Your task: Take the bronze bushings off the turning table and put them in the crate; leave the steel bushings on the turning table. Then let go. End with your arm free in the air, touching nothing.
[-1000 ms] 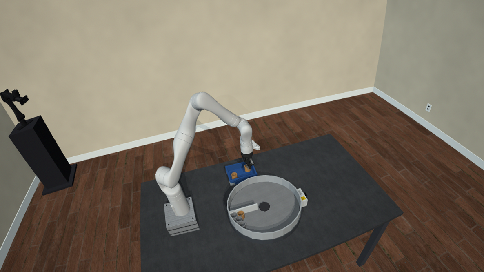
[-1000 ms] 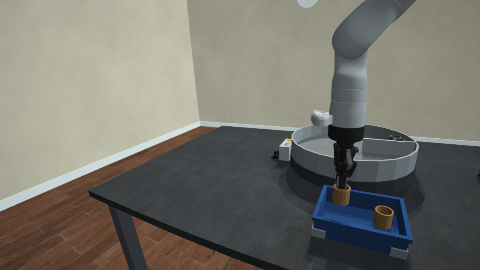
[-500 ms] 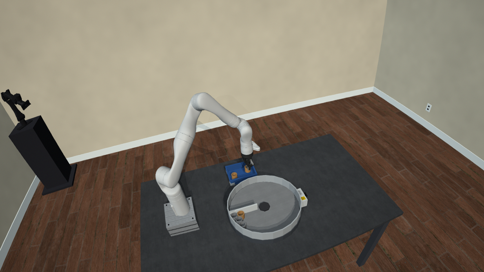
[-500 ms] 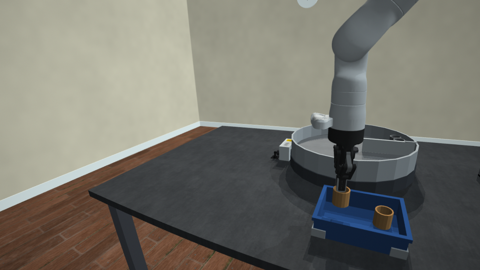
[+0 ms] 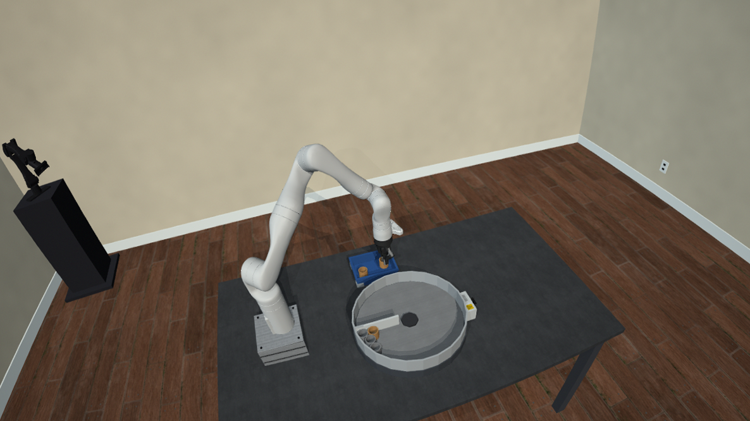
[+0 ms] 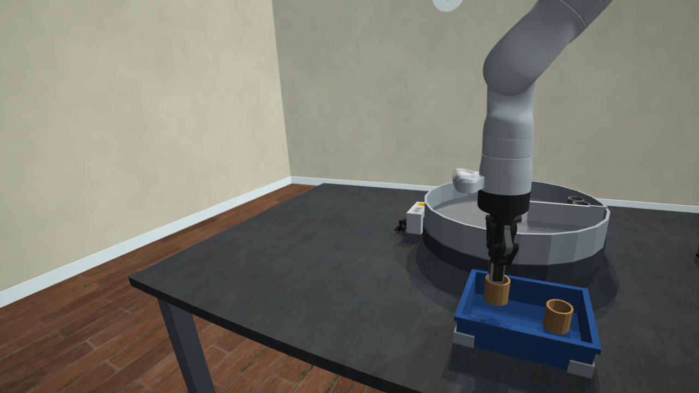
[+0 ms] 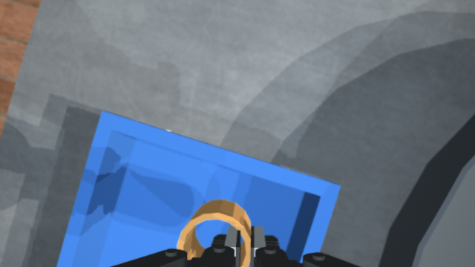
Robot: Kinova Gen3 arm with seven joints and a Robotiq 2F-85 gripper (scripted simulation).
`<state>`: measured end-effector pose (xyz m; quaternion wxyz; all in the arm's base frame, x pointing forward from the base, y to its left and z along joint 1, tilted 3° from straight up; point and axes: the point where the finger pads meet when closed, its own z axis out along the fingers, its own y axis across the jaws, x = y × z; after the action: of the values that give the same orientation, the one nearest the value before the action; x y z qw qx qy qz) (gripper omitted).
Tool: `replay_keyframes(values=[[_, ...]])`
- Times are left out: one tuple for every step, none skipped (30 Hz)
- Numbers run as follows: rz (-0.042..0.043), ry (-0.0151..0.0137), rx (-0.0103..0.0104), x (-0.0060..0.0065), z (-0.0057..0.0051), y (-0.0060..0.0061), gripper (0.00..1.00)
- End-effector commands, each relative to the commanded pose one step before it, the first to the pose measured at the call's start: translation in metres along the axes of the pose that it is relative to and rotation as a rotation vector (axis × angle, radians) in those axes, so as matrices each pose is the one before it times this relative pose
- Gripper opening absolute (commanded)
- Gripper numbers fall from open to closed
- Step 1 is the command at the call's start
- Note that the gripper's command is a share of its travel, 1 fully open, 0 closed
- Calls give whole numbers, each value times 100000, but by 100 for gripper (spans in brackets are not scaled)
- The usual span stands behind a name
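In front of the smooth plaster wall (image 5: 444,64) (image 6: 146,97), the end effector (image 5: 385,260) (image 6: 497,279) (image 7: 246,243) pinches a cylindrical bronze bushing's (image 5: 383,263) (image 6: 496,293) (image 7: 219,209) rim.

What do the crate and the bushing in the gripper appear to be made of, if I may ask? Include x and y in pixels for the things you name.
The crate (image 5: 373,277) (image 6: 525,349) (image 7: 185,136) looks like smooth blue plastic, judging by its even color. The bushing in the gripper (image 5: 383,263) (image 6: 496,293) (image 7: 184,241) seems to be satin bronze, by its orange-brown tone; painted plastic is possible.

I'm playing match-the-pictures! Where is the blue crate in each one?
Top: the crate is near the middle, just below the pincer.
Exterior: bottom right.
Wrist: bottom, left of centre.
Shared landmark: the bushing gripped by the pincer.
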<state>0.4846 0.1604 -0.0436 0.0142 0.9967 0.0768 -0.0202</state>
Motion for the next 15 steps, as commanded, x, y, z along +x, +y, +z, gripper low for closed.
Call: replay_keyframes(values=[[9,125,37,48,225,-6,0],[2,-3,-2,-1,172,2,0],[2,-3,-2,-1,172,1,0],[2,-3,-2,-1,172,1,0],[0,0,0,0,0,0,0],[0,0,0,0,0,0,0],[0,0,0,0,0,0,0],[0,0,0,0,0,0,0],[0,0,0,0,0,0,0],[0,0,0,0,0,0,0],[0,0,0,0,0,0,0],[0,0,0,0,0,0,0],[0,0,0,0,0,0,0],[0,0,0,0,0,0,0],[0,0,0,0,0,0,0]])
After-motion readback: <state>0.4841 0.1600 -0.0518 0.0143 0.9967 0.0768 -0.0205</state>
